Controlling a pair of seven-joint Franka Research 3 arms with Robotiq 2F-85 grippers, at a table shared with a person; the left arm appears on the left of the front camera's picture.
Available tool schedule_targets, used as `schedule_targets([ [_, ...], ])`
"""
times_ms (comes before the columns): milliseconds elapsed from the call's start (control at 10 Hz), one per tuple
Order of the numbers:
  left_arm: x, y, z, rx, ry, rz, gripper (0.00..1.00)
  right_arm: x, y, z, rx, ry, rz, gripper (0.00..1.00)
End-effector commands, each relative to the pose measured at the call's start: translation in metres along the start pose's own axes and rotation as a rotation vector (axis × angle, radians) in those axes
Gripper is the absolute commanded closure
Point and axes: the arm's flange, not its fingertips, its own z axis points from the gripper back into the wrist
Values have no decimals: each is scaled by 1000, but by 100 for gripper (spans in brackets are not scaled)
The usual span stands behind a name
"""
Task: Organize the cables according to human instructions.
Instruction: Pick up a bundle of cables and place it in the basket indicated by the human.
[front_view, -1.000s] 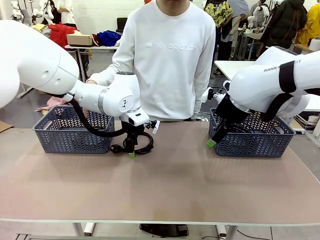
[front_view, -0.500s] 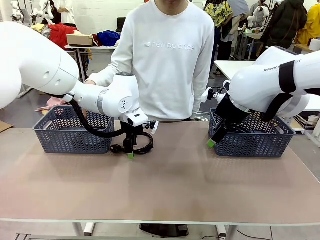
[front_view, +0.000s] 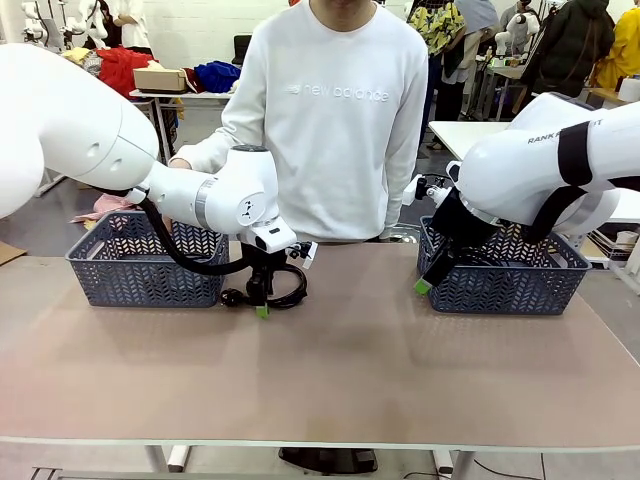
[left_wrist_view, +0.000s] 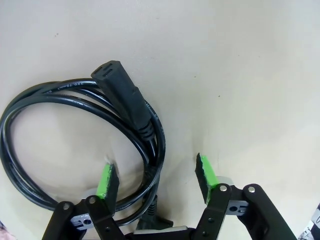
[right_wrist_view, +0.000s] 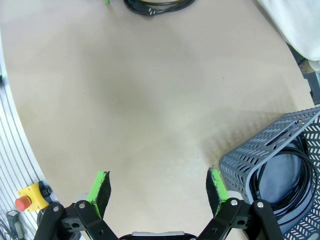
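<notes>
One black cable (front_view: 288, 283) lies coiled on the table near the far edge, just right of the left basket. My left gripper (front_view: 262, 303) is down on this coil. In the left wrist view the coil (left_wrist_view: 75, 107) shows a chunky plug end, and my left gripper (left_wrist_view: 156, 176) stands open, its green pads on either side of the coil's nearest strands without closing on them. My right gripper (front_view: 424, 284) hangs open and holds nothing beside the right basket's front left corner. Another coiled cable (right_wrist_view: 289, 186) lies inside that basket, to the right of my right gripper (right_wrist_view: 158, 192).
A grey lattice basket (front_view: 145, 262) stands at the far left of the table and another (front_view: 510, 278) at the far right. A person in a white sweatshirt (front_view: 340, 120) stands at the far edge between them. A yellow box with a red button (right_wrist_view: 29, 198) sits off the table's edge.
</notes>
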Motion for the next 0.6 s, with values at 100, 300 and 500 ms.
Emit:
schedule_targets([
  [100, -1, 4, 1, 1, 3, 2, 57, 2, -1, 1, -3, -3, -2, 0],
  [300, 0, 3, 0, -7, 0, -1, 76, 2, -1, 1, -3, -3, -2, 0],
  [500, 1, 4, 0, -9, 3, 2, 95, 2, -1, 1, -3, -3, -2, 0],
])
